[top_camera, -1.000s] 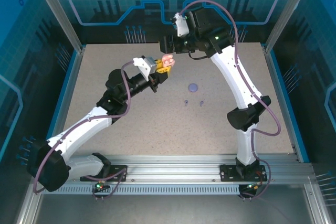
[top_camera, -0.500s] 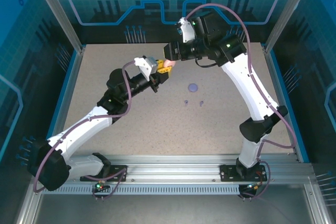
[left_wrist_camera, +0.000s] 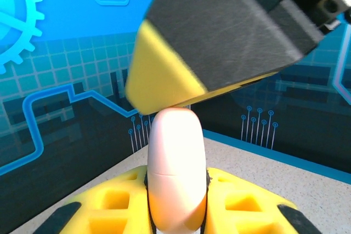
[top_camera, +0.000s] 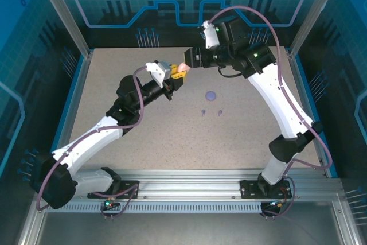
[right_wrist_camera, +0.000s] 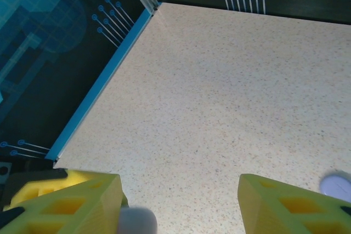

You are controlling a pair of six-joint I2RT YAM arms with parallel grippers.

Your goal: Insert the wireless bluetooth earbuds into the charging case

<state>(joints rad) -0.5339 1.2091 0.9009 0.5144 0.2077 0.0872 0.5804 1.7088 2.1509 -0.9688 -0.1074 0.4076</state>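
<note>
Speckled table [top_camera: 143, 142], blue-walled enclosure. Left gripper [top_camera: 178, 72]: raised, clamped on upright pink case [left_wrist_camera: 176, 163]. Right gripper [right_wrist_camera: 180, 201]: fingers spread wide, holding nothing, one tip at the case's top. Two purplish-grey earbuds [top_camera: 203, 112]: lying on table, near purple disc [top_camera: 211, 94].

Bright, even overhead light on the speckled surface [top_camera: 172, 136], faint soft shadows, no glare; wrist views blur close up, including the pink charging case [left_wrist_camera: 176, 163]

Left gripper [left_wrist_camera: 176, 204] is clamped around the pale pink charging case [left_wrist_camera: 175, 152], which stands upright, and the other arm's yellow-tipped black finger [left_wrist_camera: 219, 36] is touching its rounded top.
</note>
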